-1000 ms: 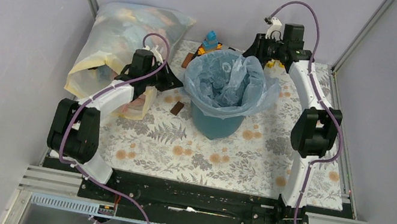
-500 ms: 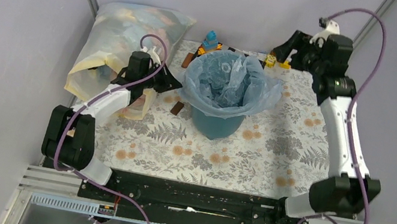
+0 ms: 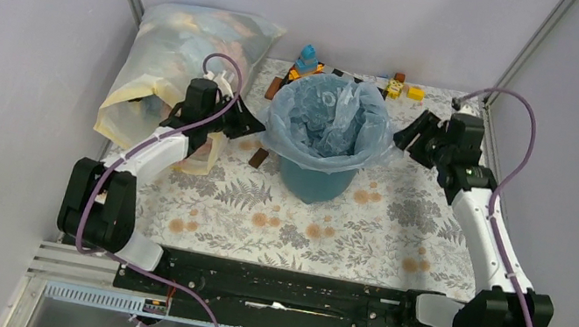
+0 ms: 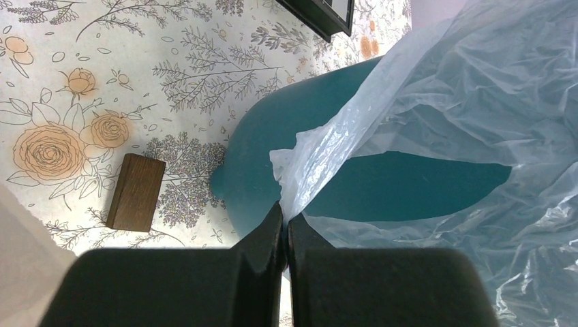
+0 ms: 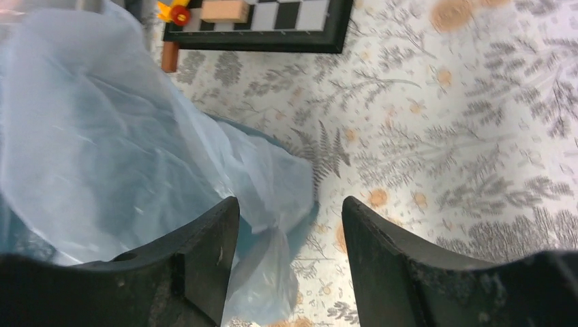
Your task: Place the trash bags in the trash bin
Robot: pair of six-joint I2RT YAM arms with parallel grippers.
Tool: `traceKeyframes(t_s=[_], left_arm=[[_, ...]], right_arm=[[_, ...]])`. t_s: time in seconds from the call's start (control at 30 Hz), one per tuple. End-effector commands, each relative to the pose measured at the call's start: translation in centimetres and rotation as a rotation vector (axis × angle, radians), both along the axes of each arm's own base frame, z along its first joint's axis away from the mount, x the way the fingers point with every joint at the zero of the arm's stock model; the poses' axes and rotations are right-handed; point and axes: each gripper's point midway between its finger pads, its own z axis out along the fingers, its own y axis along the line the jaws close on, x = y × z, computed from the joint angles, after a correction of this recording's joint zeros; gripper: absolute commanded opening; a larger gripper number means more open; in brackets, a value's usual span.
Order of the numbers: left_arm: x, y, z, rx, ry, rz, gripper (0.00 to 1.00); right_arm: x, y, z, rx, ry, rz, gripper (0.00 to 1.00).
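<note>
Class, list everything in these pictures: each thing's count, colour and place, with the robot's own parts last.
trash bin: one, dark teal, mid-table.
trash bag: one, pale blue, lining the bin, draped over its rim.
stuffed bag: one, cloudy, yellow-edged, far left corner.
wooden blocks: two, brown, left of the bin.
toy figure: one, blue, behind the bin.
checkered board: one, black and white, behind the bin.
small toys: several, yellow and red, far edge.
tablecloth: one, floral, under everything.
left arm: one, black and white, jaws shut on the trash bag's edge.
right arm: one, black and white, jaws open by the bag's right side.
</note>
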Motion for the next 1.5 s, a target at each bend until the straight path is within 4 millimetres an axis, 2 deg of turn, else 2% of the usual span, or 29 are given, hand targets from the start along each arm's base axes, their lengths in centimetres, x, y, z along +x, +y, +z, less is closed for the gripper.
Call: traceKeyframes(t_s=[0.0, 0.13, 0.27, 0.37, 0.5, 0.53, 0.7, 0.87, 1.03, 1.1, 1.17, 1.2, 1.3, 1.33, 1.47], left_arm=[[0.0, -0.3, 2.0, -0.023, -0.081, -0.019, 0.02], [-0.1, -0.3, 1.6, -0.019, -0.073, -0.019, 0.02], [-0.2, -0.5, 0.8, -0.011, -0.059, -0.018, 0.02], [-0.2, -0.6, 0.1, -0.012, -0.047, -0.020, 0.01], [-0.4, -0.9, -0.6, -0.011, -0.039, -0.027, 0.00], [-0.4, -0.9, -0.8, -0.009, -0.037, -0.028, 0.00], [-0.6, -1.1, -2.1, -0.001, -0.020, -0.033, 0.00], [-0.8, -1.8, -3.6, -0.002, 0.002, -0.051, 0.00], [-1.0, -2.5, -4.9, -0.004, 0.018, -0.065, 0.00], [-1.0, -2.6, -5.1, -0.011, 0.019, -0.071, 0.00], [-1.0, -2.7, -4.9, -0.019, 0.011, -0.073, 0.00], [-1.0, -2.7, -4.8, -0.019, 0.006, -0.073, 0.00], [-1.0, -2.6, -4.3, -0.015, -0.012, -0.070, 0.02], [-0.9, -2.5, -4.0, -0.013, -0.019, -0.065, 0.03], [-0.8, -2.2, -3.2, -0.006, -0.047, -0.046, 0.06]], right_arm=[[-1.0, -0.9, 0.9, 0.053, -0.097, -0.107, 0.63], [-2.3, -0.6, -0.8, 0.108, -0.114, -0.118, 0.62], [-3.0, 0.0, -4.0, 0.149, -0.068, -0.101, 0.52], [-3.0, 0.7, -6.2, 0.180, -0.035, -0.086, 0.39], [-2.7, 1.0, -8.4, 0.190, 0.006, -0.081, 0.09], [-2.6, 0.9, -9.0, 0.187, 0.021, -0.090, 0.06], [-2.3, 0.8, -12.2, 0.193, 0.082, -0.116, 0.03], [-2.3, 3.1, -14.9, 0.289, 0.145, -0.027, 0.03], [-2.3, 3.6, -17.2, 0.309, 0.213, -0.020, 0.09], [-2.1, 3.5, -17.3, 0.300, 0.208, -0.023, 0.14], [-1.9, 2.8, -16.4, 0.265, 0.179, -0.041, 0.23], [-1.8, 2.2, -15.9, 0.234, 0.162, -0.060, 0.29], [-1.4, -0.2, -13.2, 0.109, 0.093, -0.130, 0.55], [-1.4, -1.1, -12.1, 0.068, 0.070, -0.158, 0.60], [-1.9, -4.5, -6.8, -0.089, -0.020, -0.257, 0.63]])
